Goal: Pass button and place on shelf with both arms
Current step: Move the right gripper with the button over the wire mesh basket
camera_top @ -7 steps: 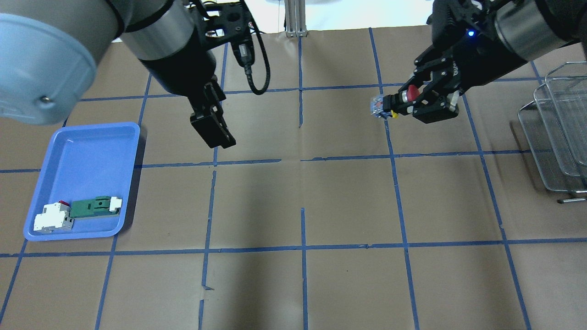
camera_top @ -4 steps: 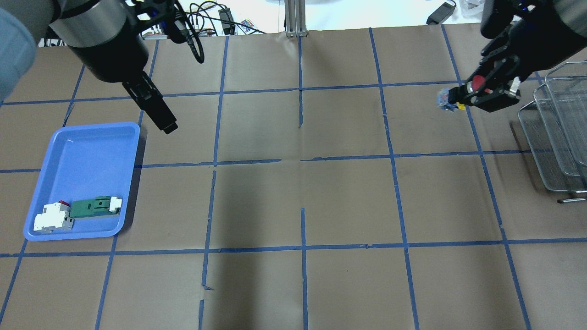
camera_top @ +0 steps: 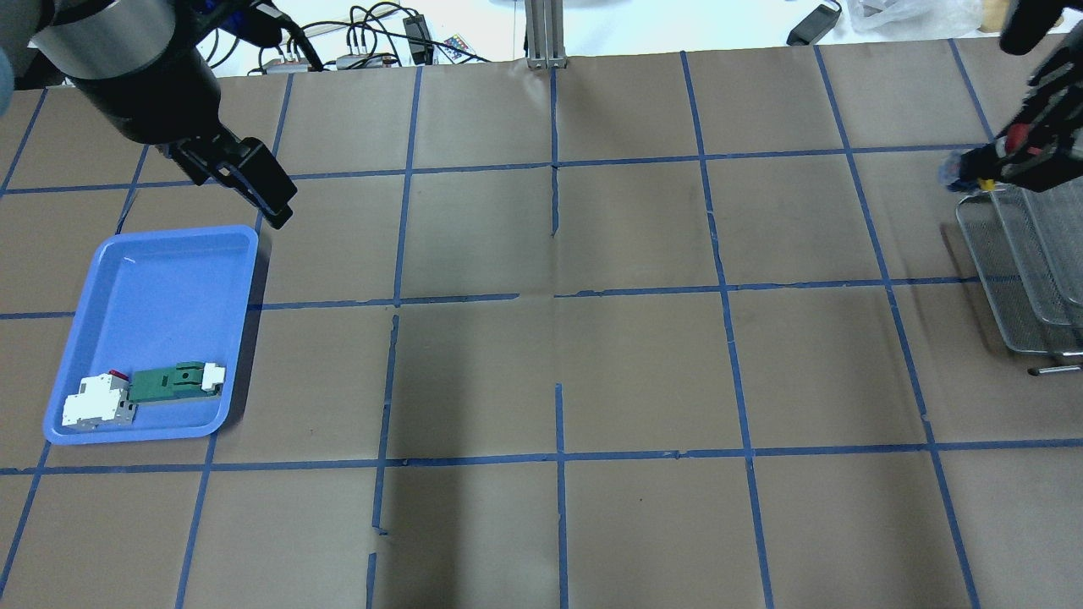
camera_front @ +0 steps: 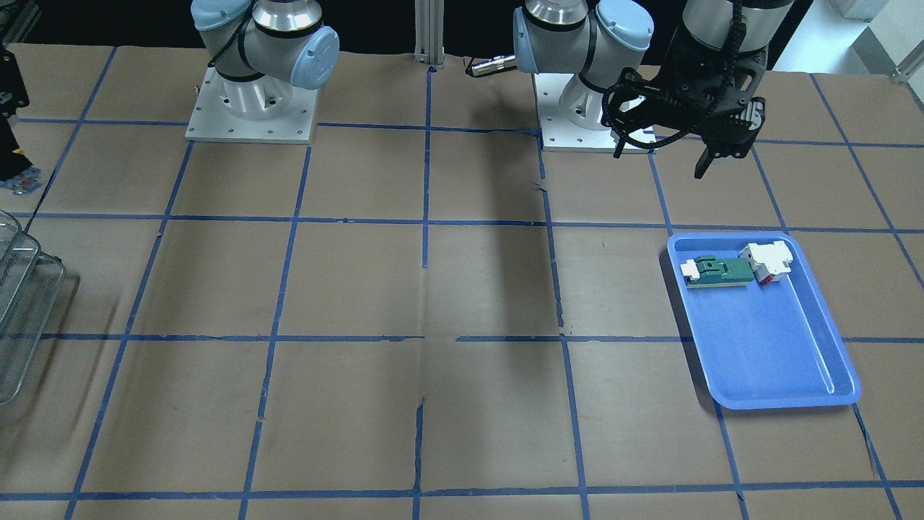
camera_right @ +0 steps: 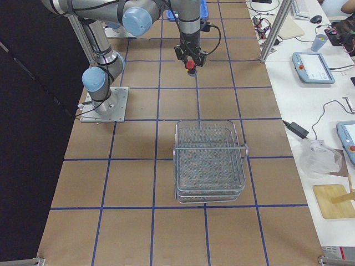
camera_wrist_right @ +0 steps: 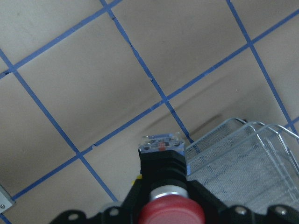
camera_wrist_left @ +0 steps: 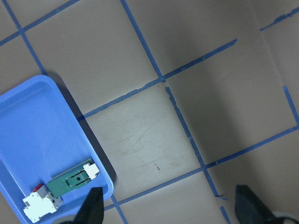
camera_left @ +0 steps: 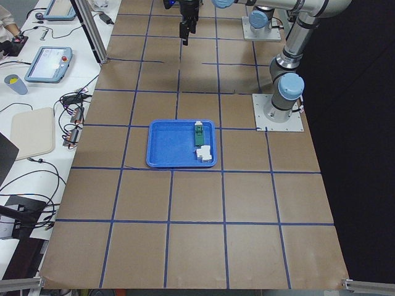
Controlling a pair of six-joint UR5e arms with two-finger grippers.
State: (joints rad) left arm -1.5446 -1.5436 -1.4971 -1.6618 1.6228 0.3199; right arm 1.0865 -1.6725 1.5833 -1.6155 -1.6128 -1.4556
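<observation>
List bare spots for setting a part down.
Bare brown paper tabletop between blue plastic tray and silver wire-mesh shelf; tray's other half too. Crowded: tray's robot-side end, with green-and-white flat block and white boxy module. Right gripper holds red-capped button by the shelf.

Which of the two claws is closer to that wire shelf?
The right. The right gripper, holding the button, hangs just beside a corner of the wire shelf. The left gripper is across the table, by the blue tray.

The tabletop (camera_top: 643, 372) was brown, crossed by a grid of blue tape. The tray (camera_top: 169, 288) was blue. One block (camera_top: 173, 381) was green and white, the module (camera_top: 93, 408) white with red. The button (camera_wrist_right: 163, 179) had a red cap, a black body and a pale clear rear. The wire shelf (camera_right: 209, 160) was silver.
</observation>
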